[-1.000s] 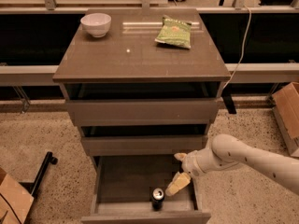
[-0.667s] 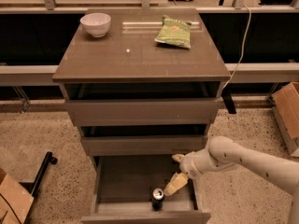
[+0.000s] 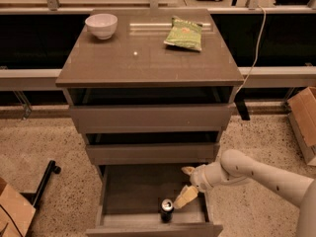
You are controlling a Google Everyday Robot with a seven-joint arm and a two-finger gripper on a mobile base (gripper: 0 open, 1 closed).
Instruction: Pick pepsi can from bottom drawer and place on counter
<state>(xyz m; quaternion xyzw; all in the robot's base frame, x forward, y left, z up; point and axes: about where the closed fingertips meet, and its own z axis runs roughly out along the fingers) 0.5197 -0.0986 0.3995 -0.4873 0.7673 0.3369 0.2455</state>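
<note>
The pepsi can (image 3: pixel 167 210) stands upright in the open bottom drawer (image 3: pixel 148 228), near its front panel, with its silver top showing. My gripper (image 3: pixel 185 185) is over the drawer's right side, just up and to the right of the can and apart from it. Its fingers (image 3: pixel 185 196) are spread open and hold nothing. The white arm comes in from the lower right. The counter (image 3: pixel 148 53) is the glossy grey-brown top of the cabinet.
A white bowl (image 3: pixel 101 24) and a green snack bag (image 3: pixel 184 33) lie on the counter's far part. The two upper drawers stand slightly open. Cardboard boxes sit at the right edge (image 3: pixel 303 122) and bottom left (image 3: pixel 12 211). A black stand leg (image 3: pixel 42 181) lies left.
My gripper has shifted a little left and down inside the drawer, closer to the can. The can has not moved.
</note>
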